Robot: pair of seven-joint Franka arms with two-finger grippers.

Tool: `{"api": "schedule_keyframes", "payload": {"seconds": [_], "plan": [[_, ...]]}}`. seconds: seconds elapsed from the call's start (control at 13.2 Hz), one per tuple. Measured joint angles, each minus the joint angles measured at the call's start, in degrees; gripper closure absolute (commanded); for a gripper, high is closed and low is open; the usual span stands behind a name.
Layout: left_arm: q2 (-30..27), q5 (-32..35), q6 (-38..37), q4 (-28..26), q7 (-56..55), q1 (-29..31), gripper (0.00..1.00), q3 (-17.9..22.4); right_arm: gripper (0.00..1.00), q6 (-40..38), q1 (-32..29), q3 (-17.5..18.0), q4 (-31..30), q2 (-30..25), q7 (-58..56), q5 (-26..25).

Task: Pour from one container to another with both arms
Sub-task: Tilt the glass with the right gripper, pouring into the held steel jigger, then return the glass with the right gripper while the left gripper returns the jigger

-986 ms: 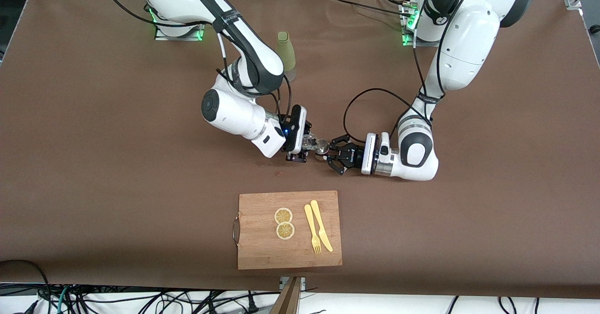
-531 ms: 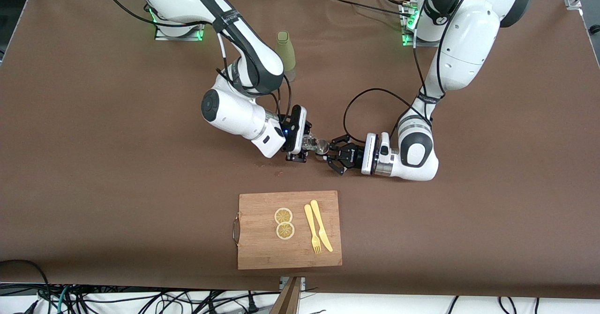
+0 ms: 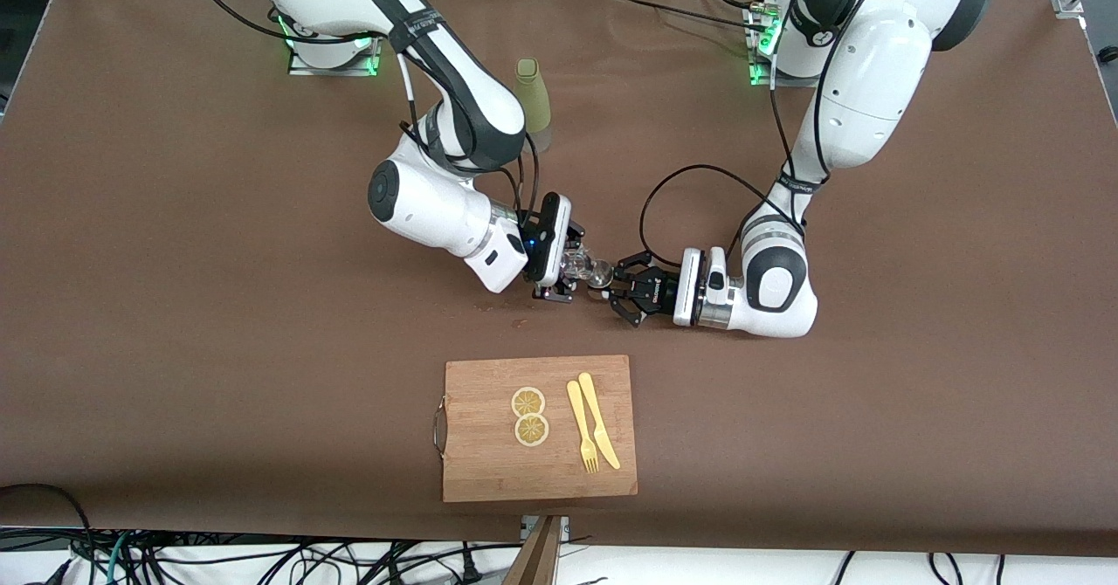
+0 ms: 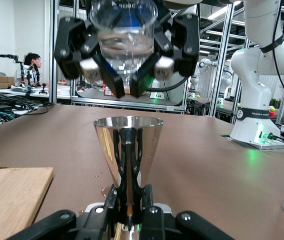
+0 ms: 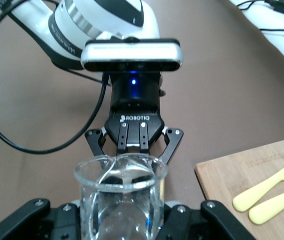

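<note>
front view: the two arms meet over the middle of the brown desk (image 3: 175, 306), well in from every edge. the right gripper (image 3: 566, 267) is clenched on the glass cup (image 3: 576, 264), and the left gripper (image 3: 622, 289) is clenched on the steel measuring cup (image 3: 600, 272). the two vessels sit touching or nearly so, mouth to mouth, which looks set up so liquid drops straight from one into the other. the olive-green bottle (image 3: 532, 96) stands toward the desk's robot-side edge, near the right arm. the cutting board (image 3: 472, 471) lies by the camera-side edge with two lemon slices (image 3: 529, 416), a yellow fork (image 3: 581, 430) and a yellow knife (image 3: 598, 420) on it.

left wrist view: the steel measuring cup (image 4: 128, 150) stands upright, gripped at its narrow waist by the left gripper (image 4: 130, 207), mouth up to catch. just above its rim hangs the glass cup (image 4: 124, 35), pinched between the right gripper's fingers (image 4: 102, 65) and tipped toward the camera, with clear liquid inside. a few wet spots show on the desk beside the waist.

right wrist view: the glass cup (image 5: 119, 197) fills the foreground, clamped in the right gripper (image 5: 119, 220), and faces the left gripper (image 5: 134, 140). i judge the pour under way or about to start.
</note>
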Motion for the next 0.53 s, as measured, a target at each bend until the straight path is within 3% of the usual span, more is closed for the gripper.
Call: {"api": "schedule_keyframes", "payload": {"seconds": [0.53], "plan": [[0.0,0.0,0.0,0.43,0.03,0.25,1.0,0.8,0.89,-5.05,-1.15,-0.45,0.02,-2.21,0.01,5.12]]}}
